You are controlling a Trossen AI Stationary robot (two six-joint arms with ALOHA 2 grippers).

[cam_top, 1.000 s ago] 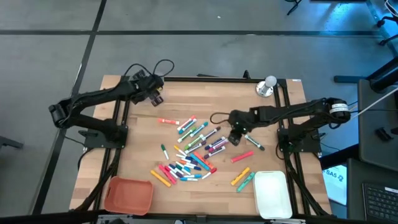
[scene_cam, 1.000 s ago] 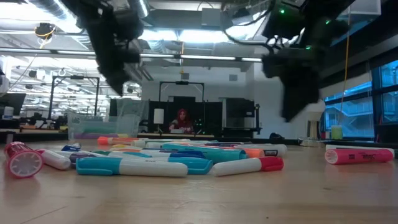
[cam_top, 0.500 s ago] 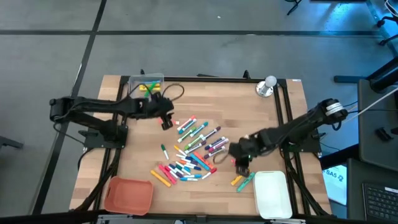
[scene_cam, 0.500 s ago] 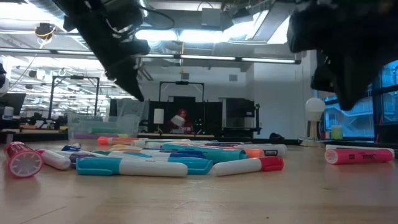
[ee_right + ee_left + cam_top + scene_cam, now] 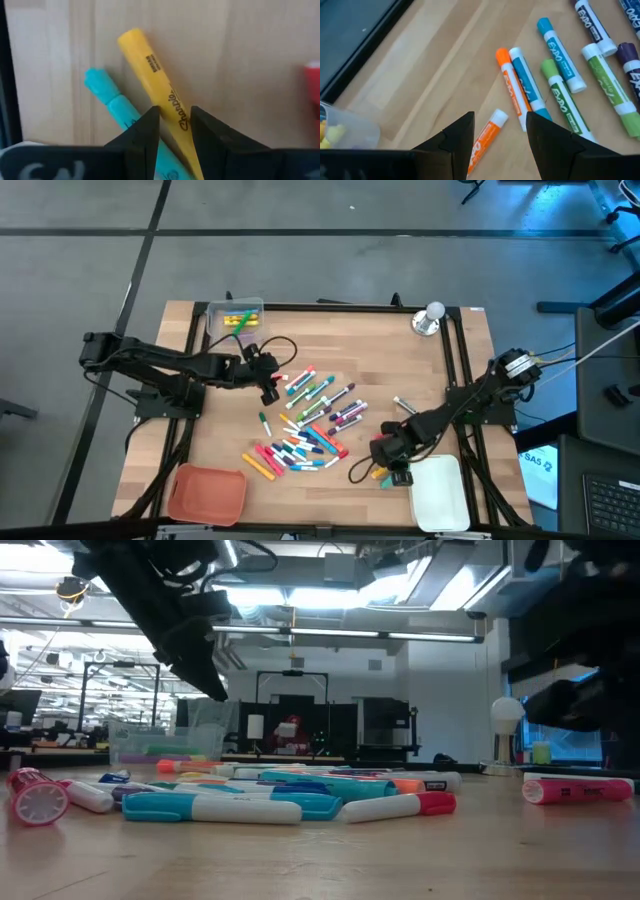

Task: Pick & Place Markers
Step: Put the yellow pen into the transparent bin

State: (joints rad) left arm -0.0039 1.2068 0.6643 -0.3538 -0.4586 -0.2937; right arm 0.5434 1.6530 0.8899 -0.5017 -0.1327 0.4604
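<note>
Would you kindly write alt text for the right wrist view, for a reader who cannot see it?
The right gripper has its two dark fingers astride a yellow Sharpie highlighter lying on the wooden table. A teal marker lies beside the highlighter.

Table (image 5: 400, 350): light wood planks, black frame. On it: markers (image 5: 310, 425) scattered mid-table, mixed colours; clear bin (image 5: 234, 317) at far left corner, with markers inside; white bulb on a silver base (image 5: 430, 319) at far right corner; orange tray (image 5: 207, 492) near left; white tray (image 5: 438, 492) near right.
</note>
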